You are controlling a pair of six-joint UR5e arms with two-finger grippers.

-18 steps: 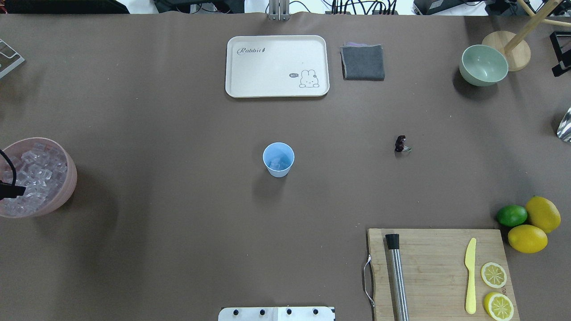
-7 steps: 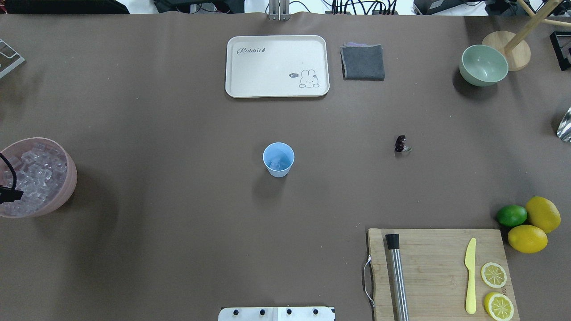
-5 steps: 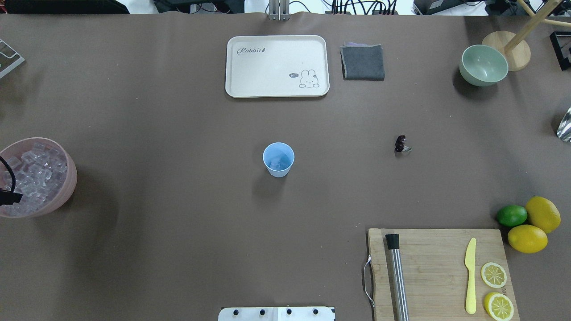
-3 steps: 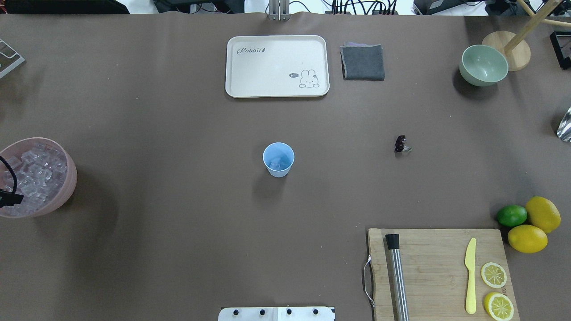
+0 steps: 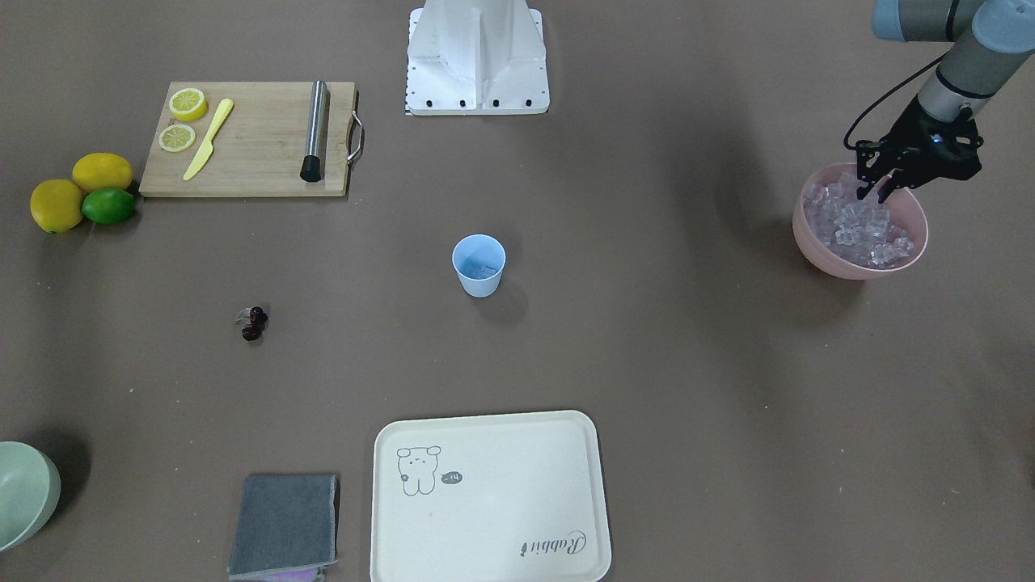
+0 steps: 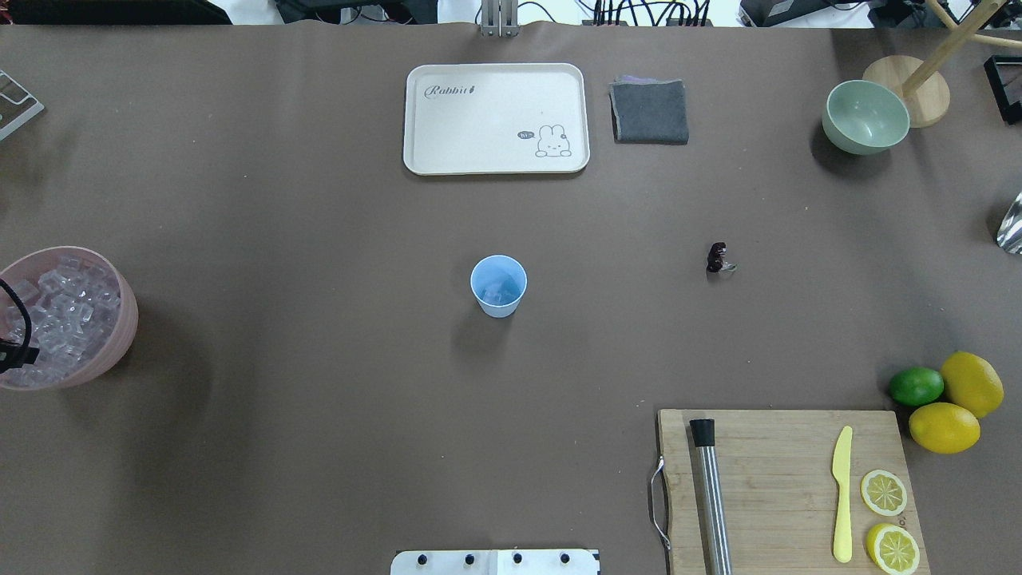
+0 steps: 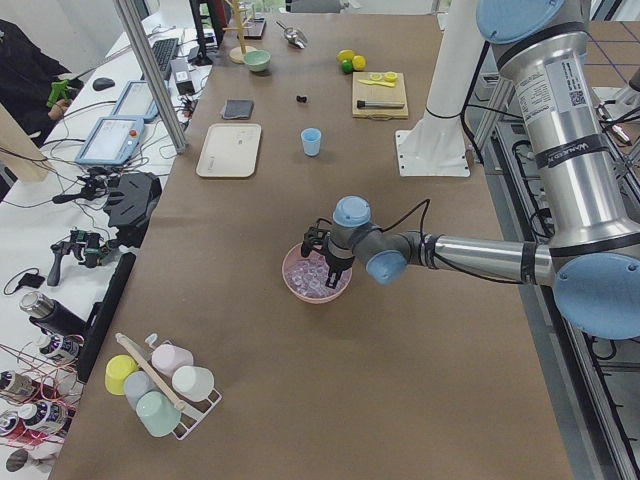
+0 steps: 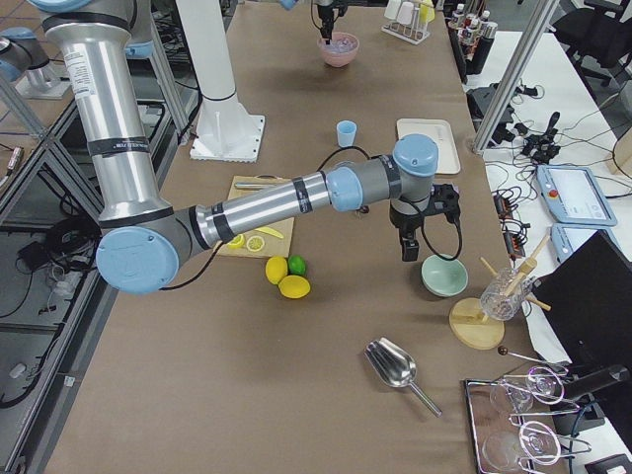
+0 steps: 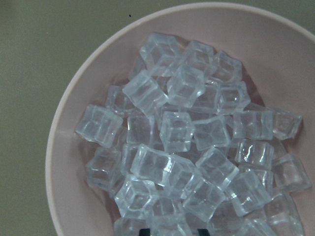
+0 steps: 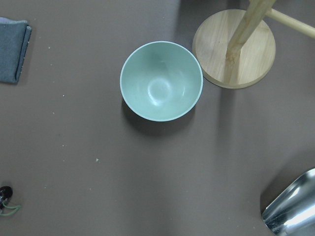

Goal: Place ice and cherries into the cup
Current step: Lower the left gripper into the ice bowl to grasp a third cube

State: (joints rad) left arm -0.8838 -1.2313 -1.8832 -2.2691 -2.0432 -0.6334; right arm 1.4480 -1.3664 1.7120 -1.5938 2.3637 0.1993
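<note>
The light blue cup (image 6: 498, 286) stands upright mid-table with a few ice cubes inside; it also shows in the front view (image 5: 479, 265). The ice (image 9: 182, 147) fills a pink bowl (image 5: 808, 234) at the table's left end. My left gripper (image 5: 873, 194) is open and empty, its fingertips (image 9: 143, 231) just above the ice at the bowl's near side. The cherries (image 6: 718, 258) lie on the table right of the cup, and show in the right wrist view (image 10: 5, 194). My right gripper (image 8: 408, 252) hangs beside the pale green bowl; it is open.
A white tray (image 6: 495, 118) and grey cloth (image 6: 649, 112) lie at the far side. The pale green bowl (image 6: 865, 116), a wooden stand (image 10: 234, 49) and a metal scoop (image 10: 295, 206) are far right. A cutting board (image 6: 782, 487) and lemons with a lime (image 6: 946, 399) are near right.
The left gripper's black edge has slid slightly left and down over the ice bowl. A black part of the right arm at the overhead view's right edge has drawn out of view.
</note>
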